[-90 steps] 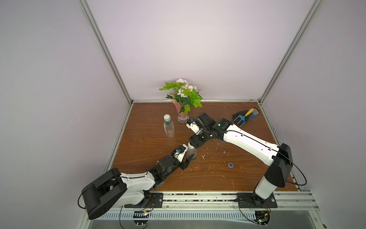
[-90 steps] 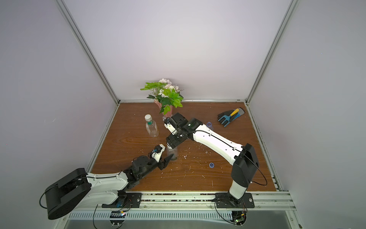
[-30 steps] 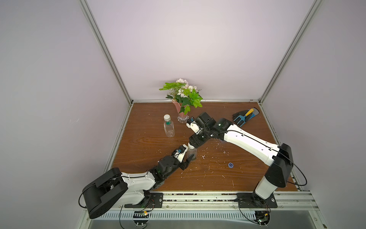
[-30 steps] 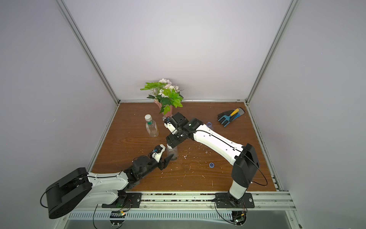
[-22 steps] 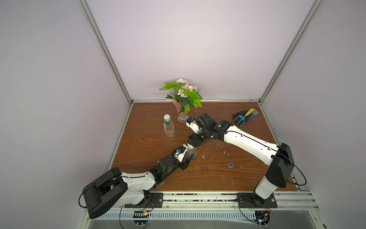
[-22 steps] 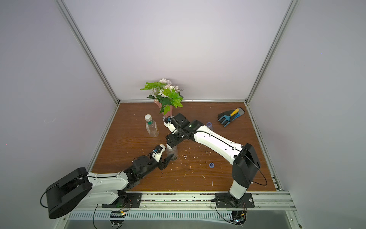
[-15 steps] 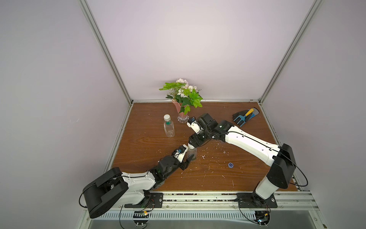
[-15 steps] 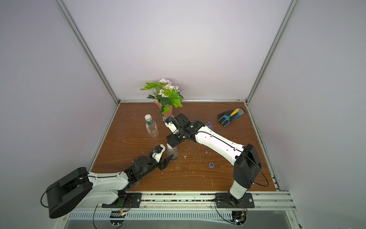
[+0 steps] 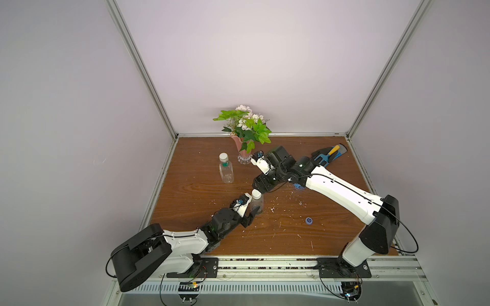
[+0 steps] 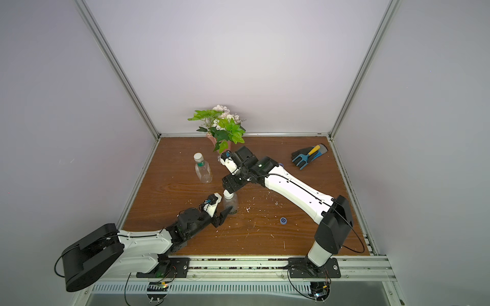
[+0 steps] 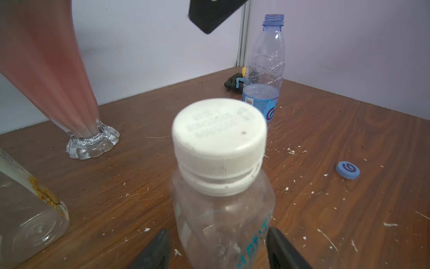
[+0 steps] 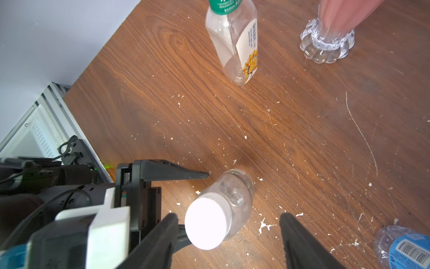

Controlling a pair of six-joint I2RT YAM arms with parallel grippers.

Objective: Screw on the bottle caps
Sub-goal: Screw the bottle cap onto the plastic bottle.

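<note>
A small clear bottle with teal print stands on the table, and a white cap sits on its neck. My left gripper is open around the bottle's body. One finger is close to it on each side. My right gripper hangs open over the cap, with a gap on both sides. A blue cap lies loose. The blue-labelled bottle has no cap on it.
A squarish bottle with a green neck ring and a white cap stands at the back left. The pink flower vase is behind it, and a glove with a trowel lies at the back right. White crumbs litter the wood.
Hardly anything has changed. My right wrist has shifted slightly above the capped bottle. The left arm and the bottle stay where they were.
</note>
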